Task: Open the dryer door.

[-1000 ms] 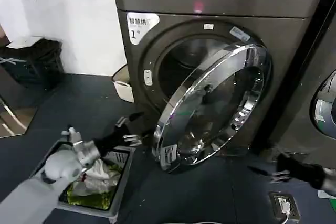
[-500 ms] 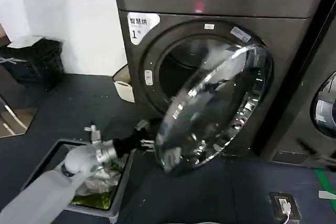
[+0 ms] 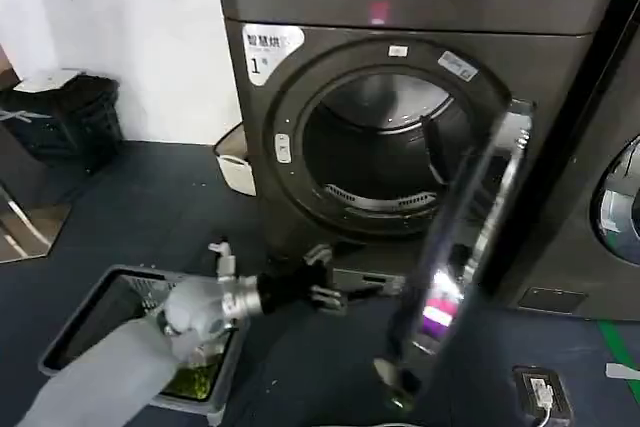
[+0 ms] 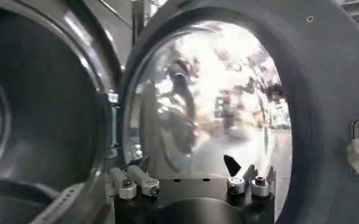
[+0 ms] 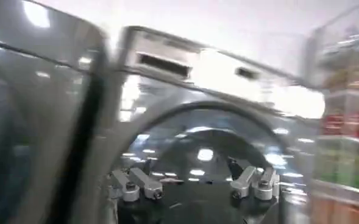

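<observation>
The dryer point(image 3: 560, 67), dark grey with a white "1" sticker, stands in front of me with its drum opening point(image 3: 385, 152) uncovered. The dryer door point(image 3: 462, 247) is swung wide out to the right and shows nearly edge-on, chrome rim toward me. My left gripper point(image 3: 330, 277) is open and empty, low in front of the machine's base, left of the door's lower edge. In the left wrist view the open left gripper point(image 4: 188, 173) faces the door's grey inner face point(image 4: 316, 91) and glass. My right gripper point(image 5: 188, 176) is open and empty before a blurred grey machine front.
A grey laundry basket point(image 3: 75, 332) with clothes sits on the floor under my left arm. A white bin point(image 3: 235, 162) stands at the dryer's left, a dark bin point(image 3: 60, 117) farther left. The neighbouring machine point(image 3: 615, 207) is at the right; a small floor unit point(image 3: 540, 392) lies below it.
The door has swung from half-open to wide open, now edge-on at the right. My left gripper has moved right toward the machine's base. The right arm has left the head view.
</observation>
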